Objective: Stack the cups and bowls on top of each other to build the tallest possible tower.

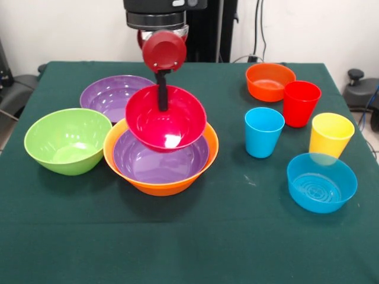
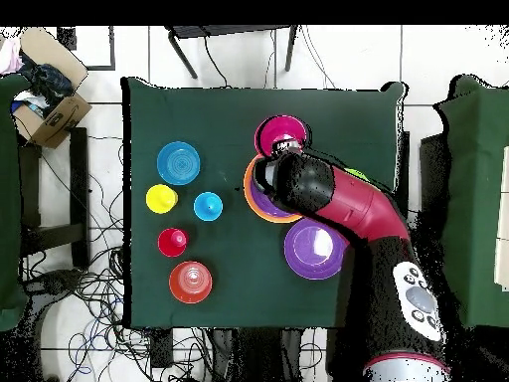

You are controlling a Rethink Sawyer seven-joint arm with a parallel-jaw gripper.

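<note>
- While the jaws held the pink-red bowl [image 1: 166, 118] by its far rim, it hung tilted above the purple bowl [image 1: 160, 158] nested in the large orange bowl [image 1: 160, 184].
- Overhead, the arm [image 2: 338, 204] hid most of that stack and the lime bowl [image 1: 68, 141] at its 3 o'clock.

front view faces robot across table [image 1: 177, 248]; overhead looks straight down on it
</note>
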